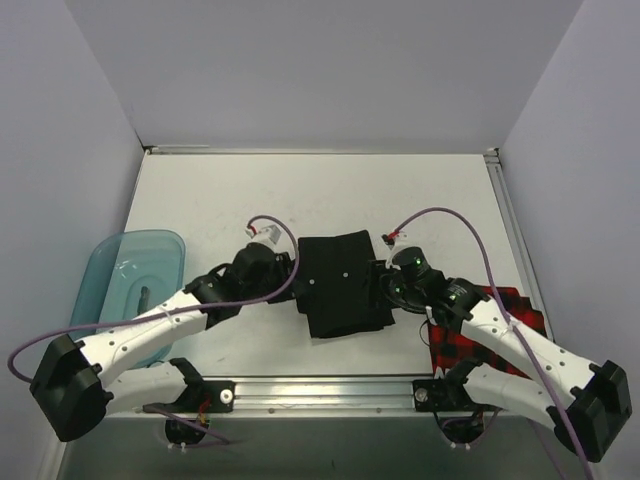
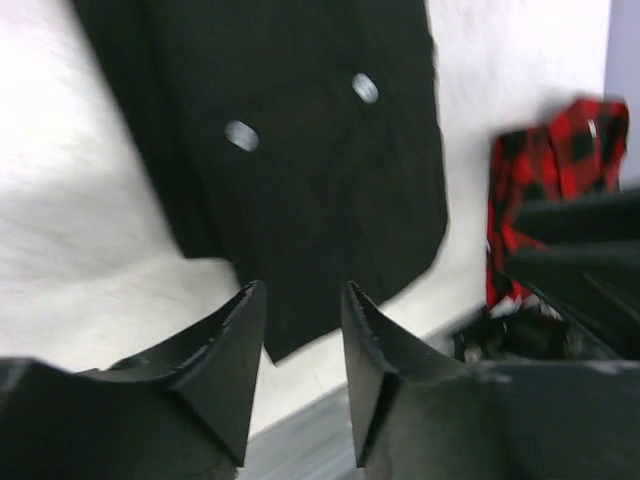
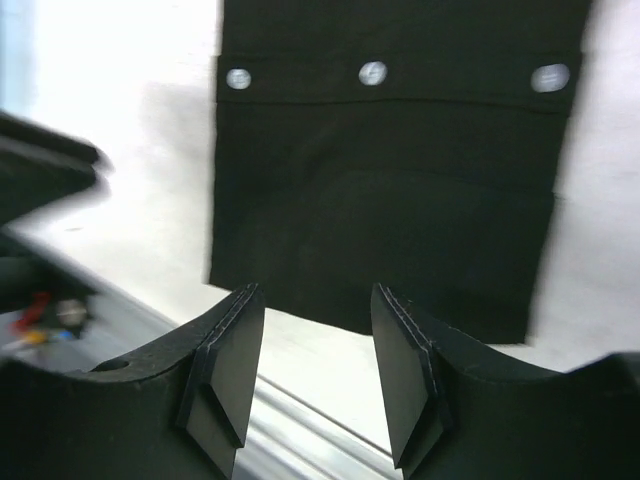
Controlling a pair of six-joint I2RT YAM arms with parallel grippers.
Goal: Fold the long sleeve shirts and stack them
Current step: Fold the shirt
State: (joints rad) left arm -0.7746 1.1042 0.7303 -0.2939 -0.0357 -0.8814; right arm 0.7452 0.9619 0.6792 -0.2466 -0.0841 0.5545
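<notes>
A black long sleeve shirt (image 1: 343, 282) lies folded into a rectangle at the table's middle, its white buttons (image 3: 372, 72) showing. The red-and-black check shirt (image 1: 483, 329) lies folded at the near right, partly under the right arm, and also shows as the check shirt (image 2: 552, 170) in the left wrist view. My left gripper (image 1: 288, 268) hovers at the black shirt's left edge, open and empty (image 2: 305, 292). On the shirt's right edge is my right gripper (image 1: 378, 280), jaws apart with nothing between them (image 3: 318, 292).
A translucent teal tub (image 1: 128, 285) sits at the near left, partly under the left arm. A metal rail (image 1: 320, 390) runs along the table's near edge. White walls enclose the back and both sides.
</notes>
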